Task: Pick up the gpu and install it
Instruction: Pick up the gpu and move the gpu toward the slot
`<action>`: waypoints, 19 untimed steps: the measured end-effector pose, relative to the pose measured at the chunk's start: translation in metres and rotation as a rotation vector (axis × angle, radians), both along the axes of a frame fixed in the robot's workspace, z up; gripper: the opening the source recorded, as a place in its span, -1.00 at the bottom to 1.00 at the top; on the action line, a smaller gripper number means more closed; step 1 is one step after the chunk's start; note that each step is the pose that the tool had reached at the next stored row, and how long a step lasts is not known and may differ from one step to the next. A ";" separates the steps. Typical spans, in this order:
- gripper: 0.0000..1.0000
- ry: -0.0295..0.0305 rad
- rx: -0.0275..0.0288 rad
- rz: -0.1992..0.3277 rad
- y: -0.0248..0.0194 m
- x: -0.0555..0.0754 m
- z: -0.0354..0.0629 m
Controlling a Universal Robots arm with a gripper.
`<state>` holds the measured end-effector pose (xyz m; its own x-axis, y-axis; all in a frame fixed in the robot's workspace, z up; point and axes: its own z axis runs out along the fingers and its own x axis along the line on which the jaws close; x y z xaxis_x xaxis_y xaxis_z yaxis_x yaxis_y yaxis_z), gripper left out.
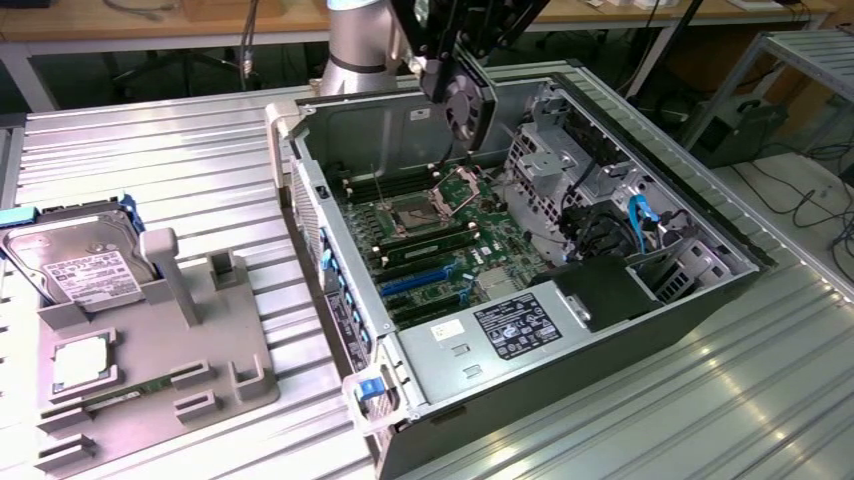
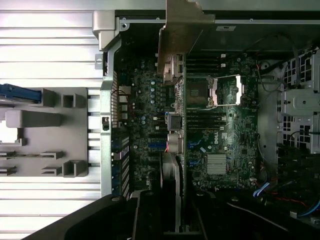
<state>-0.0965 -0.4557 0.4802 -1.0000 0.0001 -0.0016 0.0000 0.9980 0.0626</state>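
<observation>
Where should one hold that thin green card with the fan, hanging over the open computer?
By its upper long edge, from above, as the end effector does: the thin green card with a round black fan hangs upright, so pinching its flat faces leaves the lower edge free above the open grey computer case.

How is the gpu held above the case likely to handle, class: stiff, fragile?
Likely stiff: the gpu hangs straight from the gripper. Probably fragile: a thin, bare circuit card. So narrow edge-on that it would likely tip if stood up.

Silver hard drive (image 1: 83,270) propped in a grey fixture (image 1: 200,340) — both on a ribbed metal table (image 1: 174,170)
</observation>
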 end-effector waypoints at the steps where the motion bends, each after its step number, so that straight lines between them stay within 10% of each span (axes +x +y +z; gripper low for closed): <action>1: -0.45 0.0000 0.0000 0.000 0.0000 0.001 0.0000; 19: -0.45 0.0000 -0.0001 0.001 0.0000 0.035 -0.0003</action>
